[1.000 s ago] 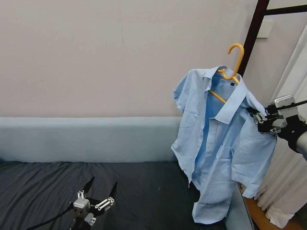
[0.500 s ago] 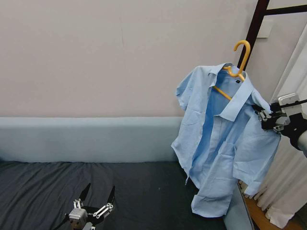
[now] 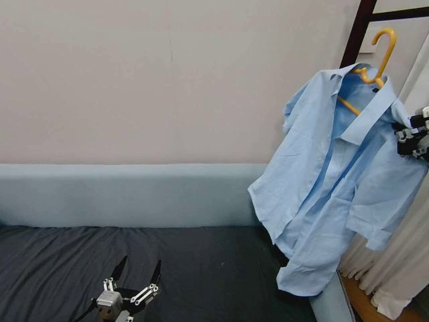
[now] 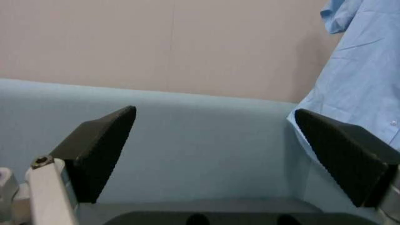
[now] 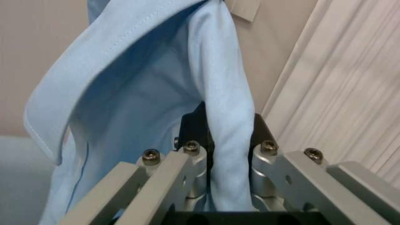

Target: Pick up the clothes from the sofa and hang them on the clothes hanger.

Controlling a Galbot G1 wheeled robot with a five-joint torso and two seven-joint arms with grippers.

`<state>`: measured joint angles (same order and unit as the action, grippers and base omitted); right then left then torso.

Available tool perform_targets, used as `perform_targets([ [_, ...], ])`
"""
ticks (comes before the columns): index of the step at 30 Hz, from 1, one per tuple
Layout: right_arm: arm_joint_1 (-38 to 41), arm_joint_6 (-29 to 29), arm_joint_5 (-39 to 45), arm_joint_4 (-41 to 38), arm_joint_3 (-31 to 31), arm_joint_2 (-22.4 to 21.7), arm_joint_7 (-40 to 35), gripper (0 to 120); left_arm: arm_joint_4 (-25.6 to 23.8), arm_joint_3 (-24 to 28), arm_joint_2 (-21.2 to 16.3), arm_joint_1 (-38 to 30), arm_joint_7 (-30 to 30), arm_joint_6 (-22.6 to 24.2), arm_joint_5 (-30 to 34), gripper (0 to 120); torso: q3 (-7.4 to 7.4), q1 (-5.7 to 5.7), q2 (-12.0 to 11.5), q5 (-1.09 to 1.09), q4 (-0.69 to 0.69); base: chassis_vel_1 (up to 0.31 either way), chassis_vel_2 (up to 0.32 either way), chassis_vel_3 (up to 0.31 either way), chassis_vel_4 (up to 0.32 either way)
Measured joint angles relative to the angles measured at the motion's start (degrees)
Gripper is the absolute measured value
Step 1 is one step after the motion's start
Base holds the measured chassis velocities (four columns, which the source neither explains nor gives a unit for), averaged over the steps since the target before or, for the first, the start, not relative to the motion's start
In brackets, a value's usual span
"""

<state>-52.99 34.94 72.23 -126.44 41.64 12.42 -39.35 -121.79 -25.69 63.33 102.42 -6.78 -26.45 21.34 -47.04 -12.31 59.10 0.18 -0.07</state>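
Shirt [image 3: 335,174] on its hanger [image 3: 379,50] has gone right and up since the earlier frames; the hook is now just beside the rack [image 3: 358,27] upright, not yet over the crossbar.
Right gripper [image 3: 410,137] at far right, fingers clamped on a fold of shoulder cloth and the hanger's arm inside it. Left gripper [image 3: 141,265] sits low and near over the sofa [image 3: 134,194] seat, fingers apart, holding nothing. Risks, as I judge them: the hanger is held by its arm through the cloth and tilts, so it may slip out or the hook may miss the bar; the cloth could slide through the grip; the hem hangs near the sofa end and could snag. Count: 1 shirt, 1 hanger, 1 rack, 1 sofa, 2 grippers.
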Motion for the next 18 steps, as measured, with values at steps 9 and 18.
perform_targets([
  [9,1.5,-3.4,-9.2,5.6,-2.6,4.4,6.1,7,0.0,0.0,0.0,0.0,0.0,0.0,0.0,100,0.00,0.00,0.0,-0.02,-0.01,0.000,0.000,0.000,0.000],
  [18,5.6,-5.3,-17.0,10.0,-8.2,11.0,8.9,7,0.1,0.0,-0.1,-0.1,0.1,0.1,0.1,100,0.00,0.00,0.0,-0.01,0.01,0.000,0.000,0.000,0.000],
])
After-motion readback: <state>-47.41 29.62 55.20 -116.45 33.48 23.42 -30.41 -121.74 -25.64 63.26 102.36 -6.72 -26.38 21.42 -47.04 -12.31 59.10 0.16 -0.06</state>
